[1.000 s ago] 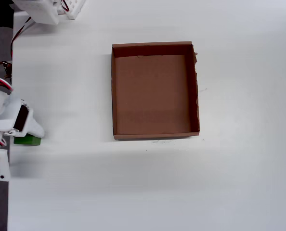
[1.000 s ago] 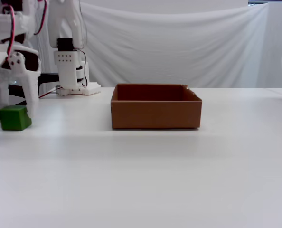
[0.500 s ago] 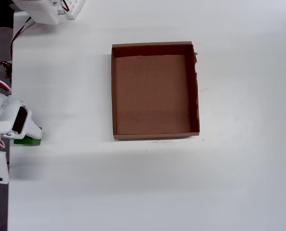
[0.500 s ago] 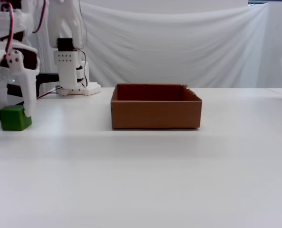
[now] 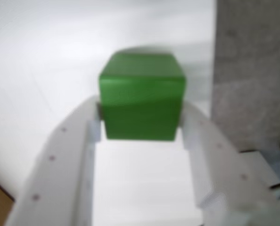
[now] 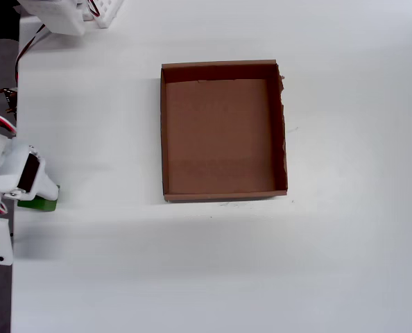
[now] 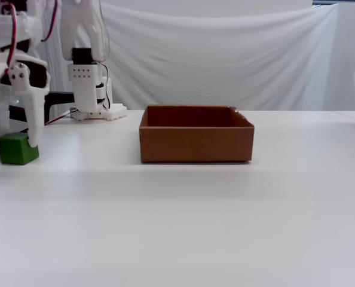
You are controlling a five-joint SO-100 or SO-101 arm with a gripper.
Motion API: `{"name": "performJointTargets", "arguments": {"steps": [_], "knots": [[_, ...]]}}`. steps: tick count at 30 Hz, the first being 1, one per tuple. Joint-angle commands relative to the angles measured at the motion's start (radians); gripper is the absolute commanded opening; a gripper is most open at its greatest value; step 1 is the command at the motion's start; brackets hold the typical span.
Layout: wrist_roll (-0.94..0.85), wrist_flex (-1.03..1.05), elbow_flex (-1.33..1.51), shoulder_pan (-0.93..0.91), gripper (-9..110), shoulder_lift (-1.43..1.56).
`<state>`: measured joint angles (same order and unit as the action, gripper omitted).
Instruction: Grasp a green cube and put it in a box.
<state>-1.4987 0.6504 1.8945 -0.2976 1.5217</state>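
Green and matte, the green cube [image 5: 141, 96] sits between the two white fingers of the hand [image 5: 141, 126] in the wrist view, its lower corners touching both fingertips [image 5: 94, 125]. The hand is closed onto the cube's sides, open only as wide as the cube itself. In the fixed view the cube [image 7: 17, 149] rests on the white bench [image 7: 183, 215] with the hand [image 7: 16, 139] coming down over it from above, one white finger [image 7: 31, 113] lying against the cube's right side.

From overhead only a sliver of the cube [image 6: 39, 203] shows beneath the hand [image 6: 27, 198], at the left edge of the bench [image 6: 213, 270].

The box [image 6: 224, 193], brown cardboard with low walls and nothing inside, lies well apart from the hand, to its right in both the overhead and fixed views [image 7: 195, 143]. Its right wall is ragged along the top.

A strip of brown shows at the lower left corner of the wrist view; what it is cannot be told.
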Motion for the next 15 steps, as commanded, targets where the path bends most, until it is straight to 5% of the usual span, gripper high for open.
{"name": "performJointTargets", "arguments": {"steps": [1,15], "knots": [[-0.026,0.003,-0.044,0.005,14,0.006],[0.008,0.173,-0.115,0.066,14,0.104]]}}
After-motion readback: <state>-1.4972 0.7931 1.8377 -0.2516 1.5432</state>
